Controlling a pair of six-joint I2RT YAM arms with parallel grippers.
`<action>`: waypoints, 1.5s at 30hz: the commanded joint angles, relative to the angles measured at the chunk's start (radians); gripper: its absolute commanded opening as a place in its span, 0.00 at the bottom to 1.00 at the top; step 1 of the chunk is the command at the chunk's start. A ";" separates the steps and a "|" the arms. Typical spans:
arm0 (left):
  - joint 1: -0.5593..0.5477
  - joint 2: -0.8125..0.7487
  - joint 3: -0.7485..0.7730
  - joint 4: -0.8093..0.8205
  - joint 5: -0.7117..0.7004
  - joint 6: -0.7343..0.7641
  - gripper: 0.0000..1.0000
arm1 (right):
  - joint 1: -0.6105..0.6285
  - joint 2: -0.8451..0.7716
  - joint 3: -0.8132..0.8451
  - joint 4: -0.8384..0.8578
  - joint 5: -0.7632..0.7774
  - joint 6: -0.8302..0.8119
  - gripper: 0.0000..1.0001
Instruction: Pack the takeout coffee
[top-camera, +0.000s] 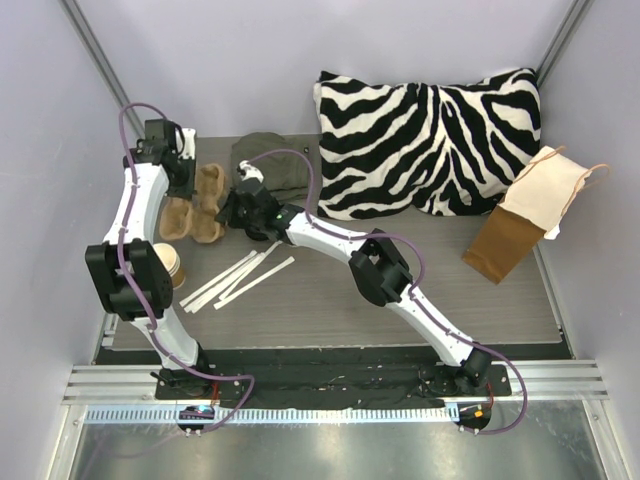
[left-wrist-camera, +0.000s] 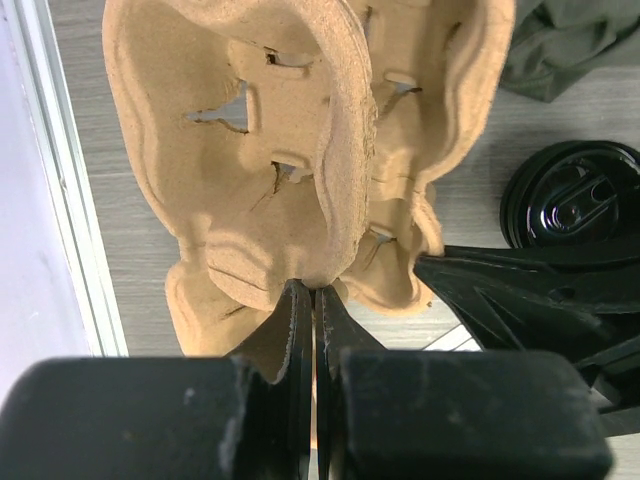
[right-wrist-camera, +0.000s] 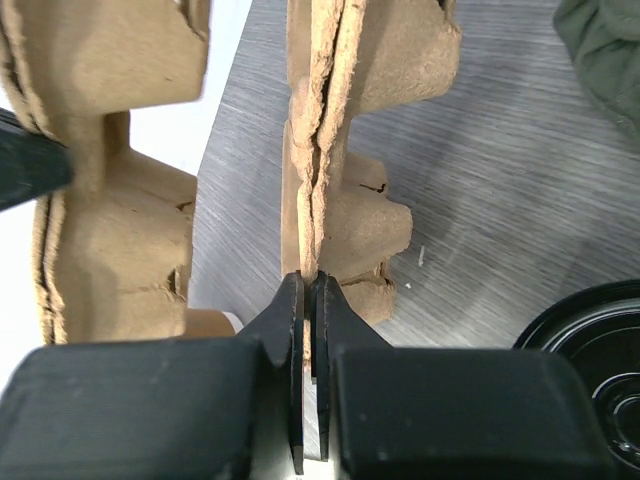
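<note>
The takeout coffee (top-camera: 173, 266), a tan paper cup with a pale rim, stands at the table's left, half hidden behind my left arm's elbow. Two tan moulded-pulp carriers lie at the far left, and each gripper pinches one. My left gripper (left-wrist-camera: 313, 288) is shut on one carrier's (left-wrist-camera: 300, 150) near ridge. From the other side, my right gripper (right-wrist-camera: 310, 280) is shut on a layered edge of the other carrier (right-wrist-camera: 335, 150). In the top view the left gripper (top-camera: 186, 186) and right gripper (top-camera: 229, 212) flank the carriers. A black lid (left-wrist-camera: 570, 195) lies beside them.
A crumpled green cloth (top-camera: 270, 165) lies behind the carriers. A zebra pillow (top-camera: 430, 140) fills the back right, with a brown and cream paper bag (top-camera: 505, 240) beside it. White strips (top-camera: 240, 280) lie mid-table. The black lid (right-wrist-camera: 600, 345) sits near the right gripper.
</note>
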 joint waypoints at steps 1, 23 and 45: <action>0.014 -0.058 0.038 0.056 0.038 0.006 0.00 | 0.003 0.000 0.037 0.038 -0.009 -0.013 0.01; 0.016 -0.107 0.231 -0.053 0.164 -0.057 0.00 | -0.037 -0.196 -0.047 0.078 -0.162 -0.143 0.68; -0.423 -0.308 0.029 0.197 0.549 -0.509 0.00 | -0.371 -1.180 -1.063 -0.012 -0.586 -0.307 0.71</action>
